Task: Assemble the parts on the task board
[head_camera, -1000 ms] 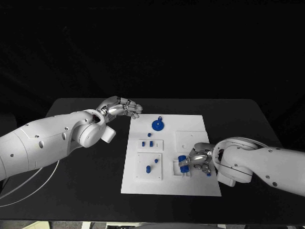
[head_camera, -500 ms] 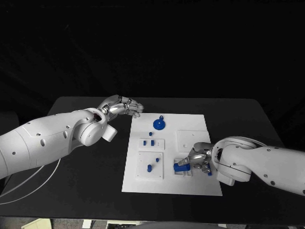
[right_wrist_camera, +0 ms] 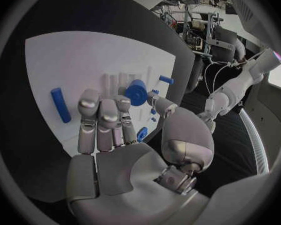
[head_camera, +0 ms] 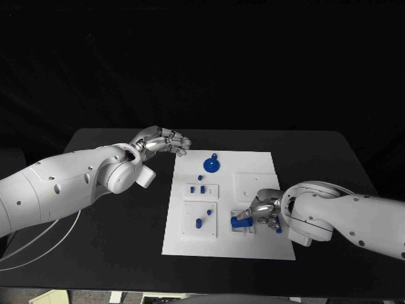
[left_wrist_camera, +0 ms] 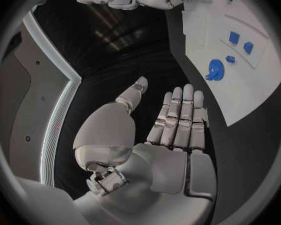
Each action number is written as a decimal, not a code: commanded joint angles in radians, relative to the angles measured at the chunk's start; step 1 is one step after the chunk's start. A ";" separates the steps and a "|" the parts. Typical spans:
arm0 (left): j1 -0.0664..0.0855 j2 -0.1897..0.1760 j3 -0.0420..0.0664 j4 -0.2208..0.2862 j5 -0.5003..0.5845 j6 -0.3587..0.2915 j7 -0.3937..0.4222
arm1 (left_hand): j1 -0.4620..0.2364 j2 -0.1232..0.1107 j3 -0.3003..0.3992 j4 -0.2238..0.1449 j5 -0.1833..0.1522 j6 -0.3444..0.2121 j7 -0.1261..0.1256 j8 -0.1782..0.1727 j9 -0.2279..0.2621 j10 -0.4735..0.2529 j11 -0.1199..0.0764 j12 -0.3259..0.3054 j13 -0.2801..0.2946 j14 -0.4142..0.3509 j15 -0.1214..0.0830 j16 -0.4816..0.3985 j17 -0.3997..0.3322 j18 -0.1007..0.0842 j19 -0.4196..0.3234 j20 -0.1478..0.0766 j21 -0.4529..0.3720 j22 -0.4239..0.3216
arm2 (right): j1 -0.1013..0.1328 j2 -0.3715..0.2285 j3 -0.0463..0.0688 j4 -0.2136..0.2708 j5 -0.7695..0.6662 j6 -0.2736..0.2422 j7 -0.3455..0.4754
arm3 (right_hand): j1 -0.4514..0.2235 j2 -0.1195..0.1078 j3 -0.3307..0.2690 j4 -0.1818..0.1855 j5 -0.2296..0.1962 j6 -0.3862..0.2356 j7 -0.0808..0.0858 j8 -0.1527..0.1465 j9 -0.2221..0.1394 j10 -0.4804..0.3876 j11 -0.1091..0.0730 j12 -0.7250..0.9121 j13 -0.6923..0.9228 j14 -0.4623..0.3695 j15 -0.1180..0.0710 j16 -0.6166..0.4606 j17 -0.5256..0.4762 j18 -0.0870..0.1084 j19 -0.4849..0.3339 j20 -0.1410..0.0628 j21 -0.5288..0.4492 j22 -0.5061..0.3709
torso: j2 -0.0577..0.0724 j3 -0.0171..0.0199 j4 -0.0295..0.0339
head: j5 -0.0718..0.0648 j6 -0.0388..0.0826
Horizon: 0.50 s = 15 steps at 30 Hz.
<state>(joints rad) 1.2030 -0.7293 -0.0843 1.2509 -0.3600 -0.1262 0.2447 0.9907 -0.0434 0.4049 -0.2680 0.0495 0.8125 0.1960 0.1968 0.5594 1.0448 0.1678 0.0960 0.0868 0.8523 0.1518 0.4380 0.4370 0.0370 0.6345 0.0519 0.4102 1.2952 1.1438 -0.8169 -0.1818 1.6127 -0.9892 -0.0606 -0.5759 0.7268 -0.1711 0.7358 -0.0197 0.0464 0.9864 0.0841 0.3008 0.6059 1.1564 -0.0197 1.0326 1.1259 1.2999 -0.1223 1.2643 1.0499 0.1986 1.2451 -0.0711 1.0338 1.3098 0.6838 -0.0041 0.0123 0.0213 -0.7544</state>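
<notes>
The white task board (head_camera: 257, 166) lies in the middle of the black table. My right hand (head_camera: 264, 213) rests low over the board's near right part. Its thumb and a fingertip (right_wrist_camera: 122, 103) are above a short blue cylinder (right_wrist_camera: 136, 92) in a ribbed seat; the same cylinder (head_camera: 242, 221) shows in the head view. My left hand (head_camera: 162, 140) hovers over the table beside the board's far left corner, fingers straight (left_wrist_camera: 178, 117), holding nothing. A round blue disc part (head_camera: 211, 166) lies at the board's far end.
Small blue pegs (head_camera: 196, 189) stand in a left panel, and two more parts (head_camera: 199, 222) sit in the panel nearer me. A blue rod (right_wrist_camera: 60, 105) lies loose on the board by my right hand. Black table (head_camera: 120, 240) surrounds the board.
The blue cylinder at my right hand has turned and sunk a little toward the near edge since a second ago. The left hand has stayed in place.
</notes>
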 commanded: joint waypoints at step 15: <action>0.000 0.000 0.001 0.004 0.006 0.009 0.011 | -0.005 0.001 0.004 0.003 0.002 -0.006 -0.001 0.004 -0.002 0.002 0.005 0.006 -0.002 0.008 0.000 -0.006 0.002 0.021 0.008 -0.001 -0.004 0.002 | -0.008 0.005 -0.001 0.008 -0.119 0.046 0.001 | -0.005 -0.025 0.014 -0.013 0.002 0.010 0.009 -0.009 -0.002 0.001 0.001 -0.001 -0.003 0.001 -0.003 -0.011 0.002 0.063 -0.006 0.001 0.005 0.010 | 0.000 -0.0007 -0.0002 | 0.000 -0.001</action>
<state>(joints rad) 1.2030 -0.7301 -0.0843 1.2512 -0.3599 -0.1262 0.2447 0.9907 -0.0434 0.4049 -0.2680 0.0495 0.8125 0.1960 0.1967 0.5585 1.0448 0.1678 0.0960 0.0869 0.8523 0.1518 0.4380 0.4377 0.0474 0.6345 0.0519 0.4102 1.2960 1.1382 -0.8128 -0.1825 1.6209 -1.0530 -0.0471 -0.5755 0.7258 -0.1886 0.7467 -0.0305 0.0464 0.9866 0.0840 0.2959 0.6047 1.1565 -0.0197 1.0325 1.1237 1.2993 -0.1214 1.2563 1.0508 0.1988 1.2465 -0.0696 1.0337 1.3098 0.6837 -0.0040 0.0120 0.0214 -0.7549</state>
